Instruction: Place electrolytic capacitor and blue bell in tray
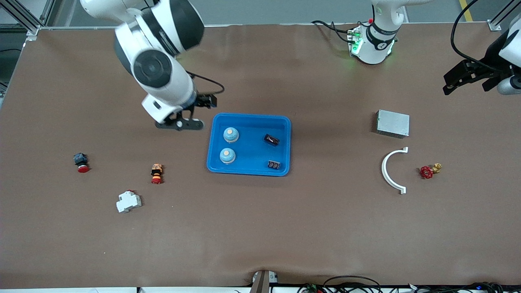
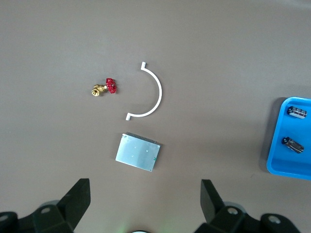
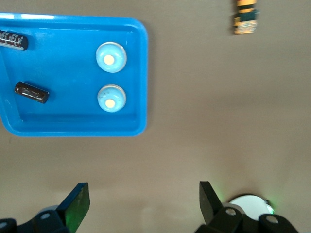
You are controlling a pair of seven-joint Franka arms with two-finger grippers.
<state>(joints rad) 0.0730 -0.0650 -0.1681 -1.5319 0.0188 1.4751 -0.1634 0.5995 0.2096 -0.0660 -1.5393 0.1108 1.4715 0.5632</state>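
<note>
I read the right gripper [image 1: 185,122] as spread wide and holding nothing, hanging over bare surface [image 1: 260,228] just beside the tray [image 1: 249,164], at the tray's edge toward the right arm's end. The left gripper [image 1: 464,79] is likewise spread wide and empty, up over the surface at the left arm's end, with the grey metal box [image 1: 392,123] below it and the tray well apart from it.

The tray holds four parts: two blue bells [image 1: 230,135] [image 1: 227,155] upright on the side closest to the right gripper, and two electrolytic capacitors [image 1: 271,140] [image 1: 274,165] lying on the side toward the left gripper.
</note>
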